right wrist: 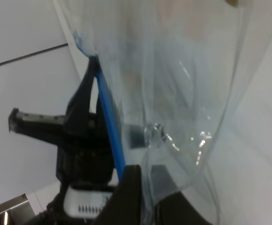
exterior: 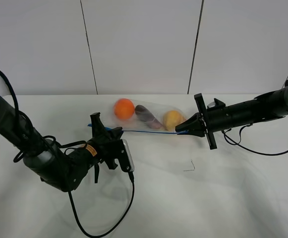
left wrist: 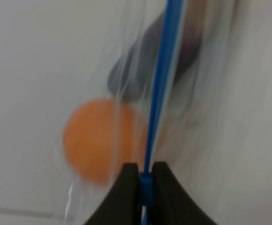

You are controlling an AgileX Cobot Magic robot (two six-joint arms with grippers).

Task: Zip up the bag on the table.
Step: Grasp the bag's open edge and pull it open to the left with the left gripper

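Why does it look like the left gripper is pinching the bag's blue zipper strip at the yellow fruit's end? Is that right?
Not quite. The left gripper is pinching the bag's blue zipper strip at the orange fruit's end, as the exterior high view shows.

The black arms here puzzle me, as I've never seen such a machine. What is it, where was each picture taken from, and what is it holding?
It is a robot with two arms, each ending in a two-finger gripper. The wide picture comes from a camera mounted high above the white table. The other two come from cameras on the wrists, looking along the fingers. On the table lies a clear plastic bag holding produce: an orange piece, a purple piece and a yellow piece. The left gripper is shut on one end of its blue zipper strip, and the right gripper pinches the other end.
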